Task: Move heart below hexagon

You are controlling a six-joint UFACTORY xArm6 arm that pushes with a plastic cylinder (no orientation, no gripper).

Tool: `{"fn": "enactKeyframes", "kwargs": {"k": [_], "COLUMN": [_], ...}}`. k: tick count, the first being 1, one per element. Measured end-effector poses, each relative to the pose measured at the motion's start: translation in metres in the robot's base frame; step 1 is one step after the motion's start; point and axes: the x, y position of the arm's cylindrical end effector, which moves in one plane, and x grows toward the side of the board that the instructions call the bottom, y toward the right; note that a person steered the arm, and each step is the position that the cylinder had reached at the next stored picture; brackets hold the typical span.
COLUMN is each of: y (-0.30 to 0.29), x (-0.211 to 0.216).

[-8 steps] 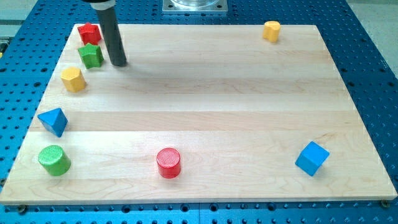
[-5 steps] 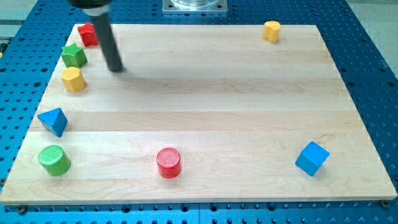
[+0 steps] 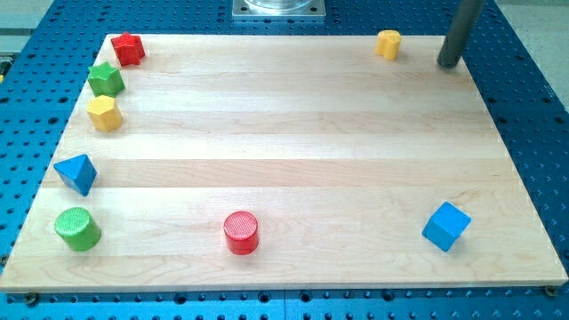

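Note:
The yellow heart (image 3: pixel 388 43) lies near the top edge of the wooden board (image 3: pixel 293 151), right of centre. The yellow hexagon (image 3: pixel 105 114) lies near the left edge, just below the green star (image 3: pixel 106 79). My tip (image 3: pixel 447 64) is at the top right of the board. It stands a short way to the right of the heart and slightly lower in the view, apart from it. The hexagon is far across the board to the left.
A red star-like block (image 3: pixel 128 48) sits at the top left corner. A blue triangle (image 3: pixel 76 172) and a green cylinder (image 3: pixel 77 228) lie down the left edge. A red cylinder (image 3: pixel 241 232) is at the bottom centre and a blue cube (image 3: pixel 445 226) at the bottom right.
The green star was pushed a little left. The rod then moved from the top left, beside the star, across the board to the top right beside the yellow heart.

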Motion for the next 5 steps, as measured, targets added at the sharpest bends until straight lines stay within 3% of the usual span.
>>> {"fn": "enactKeyframes", "kwargs": {"k": [1,3,4,5], "y": [-0.028,-0.171,-0.202,-0.262], "x": [-0.021,-0.020,-0.001,0.067]}}
